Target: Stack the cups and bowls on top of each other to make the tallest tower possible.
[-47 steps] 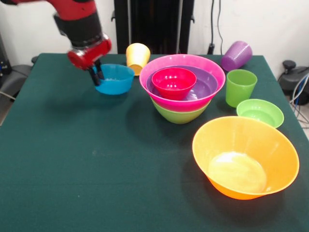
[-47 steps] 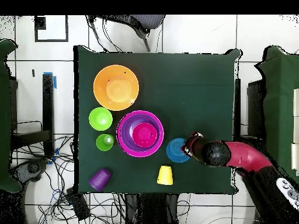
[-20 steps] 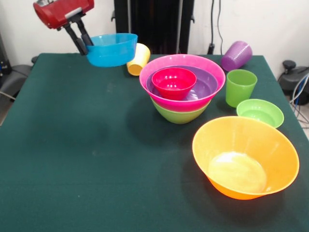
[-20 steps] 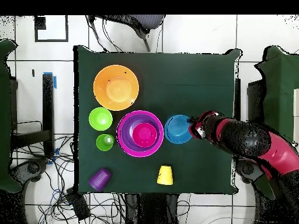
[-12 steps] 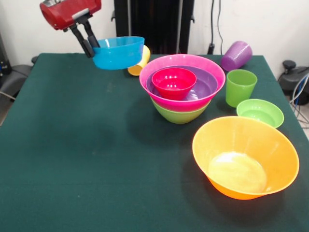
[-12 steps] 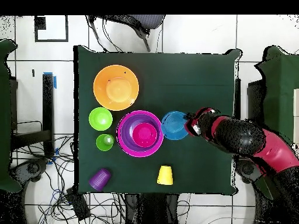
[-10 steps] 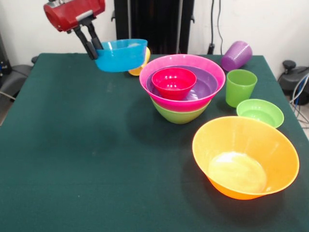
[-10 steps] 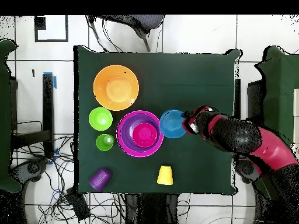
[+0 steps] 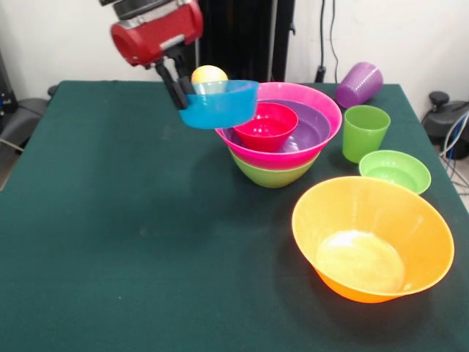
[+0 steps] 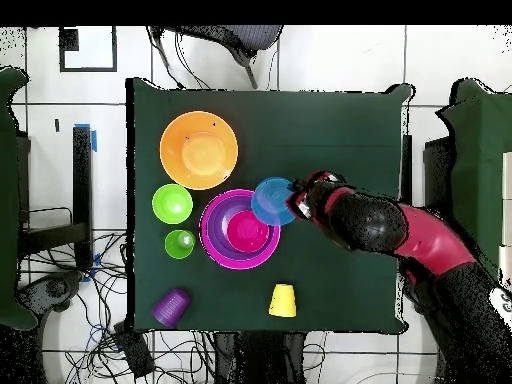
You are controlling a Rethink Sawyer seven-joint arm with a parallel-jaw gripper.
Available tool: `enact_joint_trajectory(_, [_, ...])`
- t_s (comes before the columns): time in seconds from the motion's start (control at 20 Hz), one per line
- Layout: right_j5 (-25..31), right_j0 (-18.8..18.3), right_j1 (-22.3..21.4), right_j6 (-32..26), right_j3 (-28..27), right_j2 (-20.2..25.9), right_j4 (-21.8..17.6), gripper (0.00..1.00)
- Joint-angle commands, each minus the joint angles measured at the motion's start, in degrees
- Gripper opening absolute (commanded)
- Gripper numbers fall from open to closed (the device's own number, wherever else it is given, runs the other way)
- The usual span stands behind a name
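Gripper (image 9: 178, 86) pinches the rim of the blue bowl (image 9: 218, 104), its 2 dark fingers (image 9: 173, 84) closed over the bowl's edge. It holds the bowl in the air, roughly level, and the bowl overlaps the rim of the pink bowl (image 9: 316, 99) on the side facing the arm. From overhead the blue bowl (image 10: 272, 200) sits over the edge of the tower (image 10: 240, 229), not centred on it.

That tower stands near the middle of the table (image 9: 110, 242): a green bowl (image 9: 272, 176) at the base, then the pink one, a purple bowl (image 9: 311, 132) and a small red bowl (image 9: 267, 125) nested inside.

1 yellow cup (image 9: 208, 73) lies on its side behind the held bowl, near the table's far edge. 1 purple cup (image 9: 359, 84) lies tipped over near the far corner. 1 green cup (image 9: 365, 133) stands upright just beside the tower, with a small light green bowl (image 9: 395, 171) near it and the large orange bowl (image 9: 372, 238) closer to the front edge.
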Motion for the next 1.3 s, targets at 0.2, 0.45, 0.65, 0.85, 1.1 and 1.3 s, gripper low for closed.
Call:
enact_joint_trajectory(0.2, [-1.9,6.3,-3.9,14.8,6.1,-4.9,0.4,0.0])
enact_joint_trajectory(0.45, [-1.3,7.4,-5.0,14.4,7.2,-5.7,0.7,0.0])
enact_joint_trajectory(0.65, [-0.3,7.4,-5.8,13.9,8.1,-5.9,1.3,0.0])
enact_joint_trajectory(0.85, [-2.4,10.4,-3.7,14.9,6.8,-9.6,-1.1,0.0])
enact_joint_trajectory(1.1, [-5.7,15.6,-0.8,15.2,3.6,-16.4,-5.4,0.0])
enact_joint_trajectory(1.3, [-5.6,16.9,-0.2,14.2,3.1,-18.0,-4.1,0.0])
